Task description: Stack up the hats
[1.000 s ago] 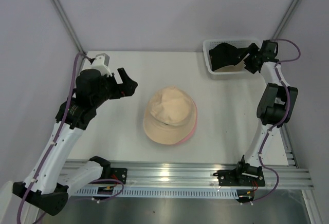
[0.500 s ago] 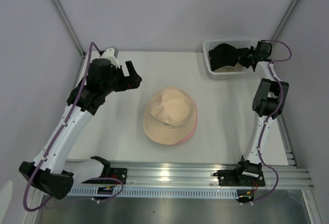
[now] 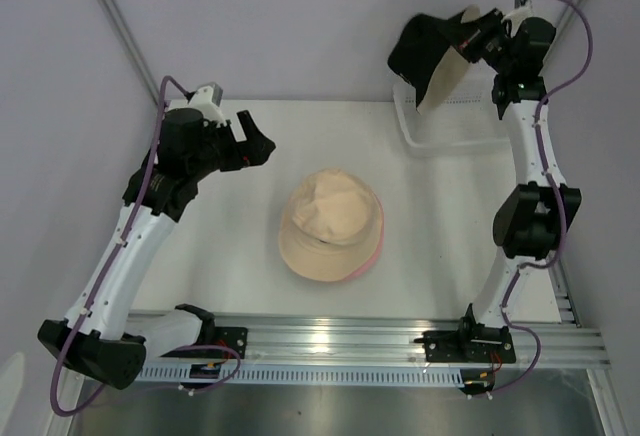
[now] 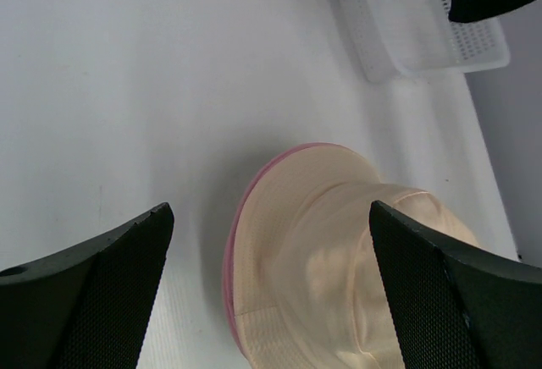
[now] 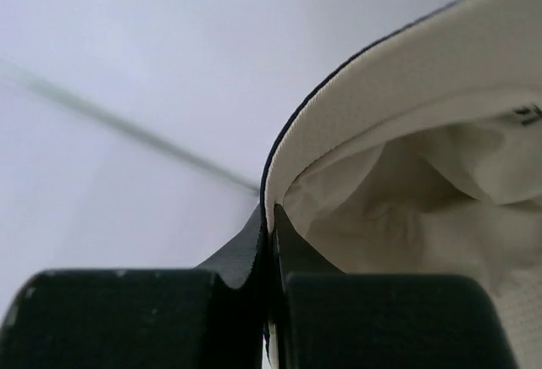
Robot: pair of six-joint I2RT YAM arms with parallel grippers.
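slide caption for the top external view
Right gripper holds a black hat above the white basket; beige-and-pink hat lies mid-table.

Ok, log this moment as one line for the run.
right gripper: shut on black hat, above basket | left gripper: open, holding nothing | beige hat: on table

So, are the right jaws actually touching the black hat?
Touching. The right wrist view shows the jaws pinched shut on the black hat's brim edge, no gap; the top view shows it hanging from them above the basket.
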